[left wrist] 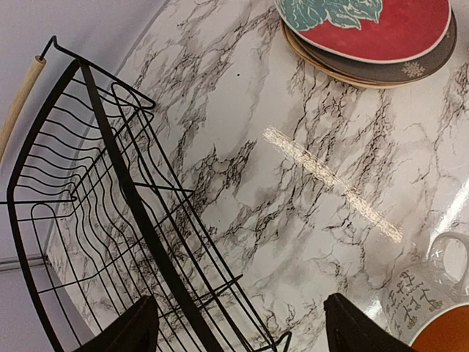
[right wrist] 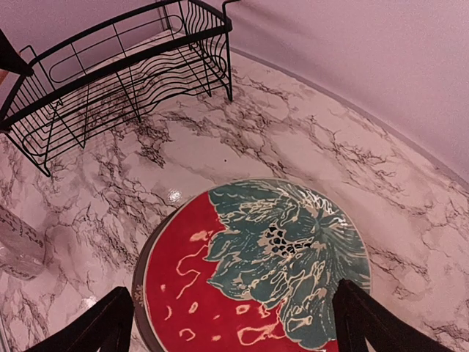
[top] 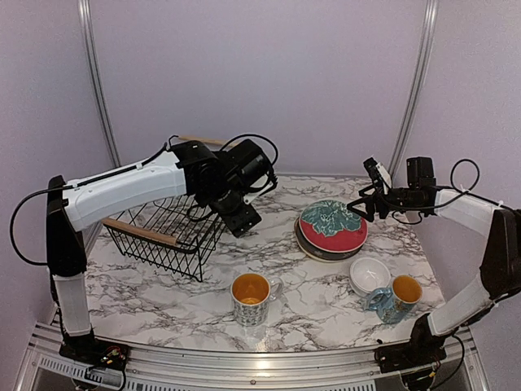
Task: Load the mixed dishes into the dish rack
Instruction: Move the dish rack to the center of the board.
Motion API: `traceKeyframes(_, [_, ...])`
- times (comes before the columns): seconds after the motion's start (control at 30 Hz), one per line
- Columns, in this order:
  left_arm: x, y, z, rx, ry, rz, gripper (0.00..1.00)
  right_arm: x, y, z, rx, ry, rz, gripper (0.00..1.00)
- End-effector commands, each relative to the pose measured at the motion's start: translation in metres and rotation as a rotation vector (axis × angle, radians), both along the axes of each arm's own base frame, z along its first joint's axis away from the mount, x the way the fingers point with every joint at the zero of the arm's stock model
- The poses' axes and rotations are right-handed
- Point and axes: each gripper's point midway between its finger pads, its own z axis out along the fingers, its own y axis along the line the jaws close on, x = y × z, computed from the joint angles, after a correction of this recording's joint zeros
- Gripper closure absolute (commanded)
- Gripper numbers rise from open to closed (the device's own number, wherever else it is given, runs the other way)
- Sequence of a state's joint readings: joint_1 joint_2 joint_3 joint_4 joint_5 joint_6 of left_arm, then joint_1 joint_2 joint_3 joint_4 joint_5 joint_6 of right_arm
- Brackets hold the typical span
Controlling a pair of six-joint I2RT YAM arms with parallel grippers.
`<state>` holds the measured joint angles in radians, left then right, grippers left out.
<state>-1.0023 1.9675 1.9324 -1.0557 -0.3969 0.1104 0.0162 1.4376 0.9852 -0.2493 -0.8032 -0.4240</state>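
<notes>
The dish rack, a black wire basket with wooden handles, stands at the table's left. My left gripper hangs open over its right end; in the left wrist view the dish rack's rim wire runs below the left gripper, touching neither finger. A stack of plates lies right of centre, with the red leaf plate on top, above a tan plate and a dark grey plate. My right gripper hovers open above the red plate, holding nothing. The rack holds no dishes.
An orange-lined mug stands at the front centre, and a second mug at the front right. Stacked white bowls sit just behind that second mug. The back wall is close behind the rack and plates.
</notes>
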Motion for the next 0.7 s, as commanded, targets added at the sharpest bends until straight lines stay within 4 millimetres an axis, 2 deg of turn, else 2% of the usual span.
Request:
traceKeyframes(0.0, [-0.010,0.013,0.080,-0.224,-0.105,0.039,0.17,0.002,0.000,0.019,0.000,-0.043,0.013,0.08])
traceKeyframes(0.03, [-0.009,0.023,0.086,-0.238,-0.131,0.076,0.17,0.002,0.000,0.019,0.001,-0.042,0.014,0.08])
traceKeyframes(0.1, [-0.006,0.050,0.111,-0.308,-0.193,0.171,0.14,0.002,0.000,0.019,0.002,-0.041,0.015,0.08])
traceKeyframes(0.17, [-0.003,0.074,0.120,-0.367,-0.203,0.240,0.14,0.002,0.000,0.019,0.004,-0.042,0.017,0.08])
traceKeyframes(0.27, [0.011,0.117,0.123,-0.438,-0.216,0.386,0.12,0.001,0.001,0.020,0.006,-0.040,0.018,0.08])
traceKeyframes(0.33, [0.021,0.147,0.120,-0.468,-0.219,0.499,0.11,0.001,0.001,0.020,0.009,-0.038,0.020,0.08])
traceKeyframes(0.5, [0.043,0.207,0.092,-0.452,-0.211,0.709,0.06,0.001,0.002,0.020,0.010,-0.038,0.021,0.08])
traceKeyframes(0.57, [0.049,0.223,0.077,-0.470,-0.168,0.762,0.06,0.001,0.002,0.020,0.011,-0.040,0.022,0.08])
traceKeyframes(0.67, [0.054,0.239,0.064,-0.515,-0.135,0.807,0.05,0.001,0.001,0.020,0.009,-0.038,0.018,0.08])
